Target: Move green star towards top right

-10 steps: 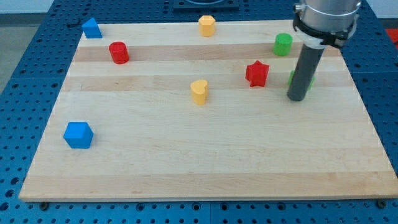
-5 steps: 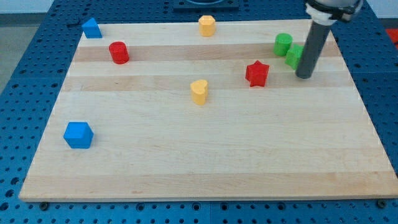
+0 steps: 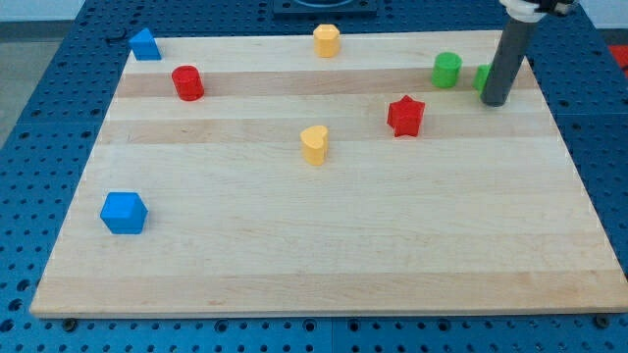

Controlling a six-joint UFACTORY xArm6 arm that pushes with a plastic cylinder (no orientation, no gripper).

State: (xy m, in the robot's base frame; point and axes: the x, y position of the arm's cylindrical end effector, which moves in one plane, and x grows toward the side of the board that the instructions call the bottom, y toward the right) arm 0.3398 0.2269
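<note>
The green star (image 3: pixel 483 77) is near the board's top right corner, mostly hidden behind my dark rod; only a sliver of its left side shows. My tip (image 3: pixel 495 101) rests on the board just below and in front of it, touching or nearly touching it. A green cylinder (image 3: pixel 446 70) stands just to the star's left, apart from the rod.
A red star (image 3: pixel 405 116) sits left of and below my tip. A yellow heart (image 3: pixel 314 144) is mid-board, a yellow hexagon (image 3: pixel 326 40) at the top edge, a red cylinder (image 3: pixel 187 82) and blue block (image 3: pixel 145 44) at top left, a blue cube (image 3: pixel 124 212) at lower left.
My rod has moved up and to the right across the board, pushing the green star with it from the middle right to near the top right corner.
</note>
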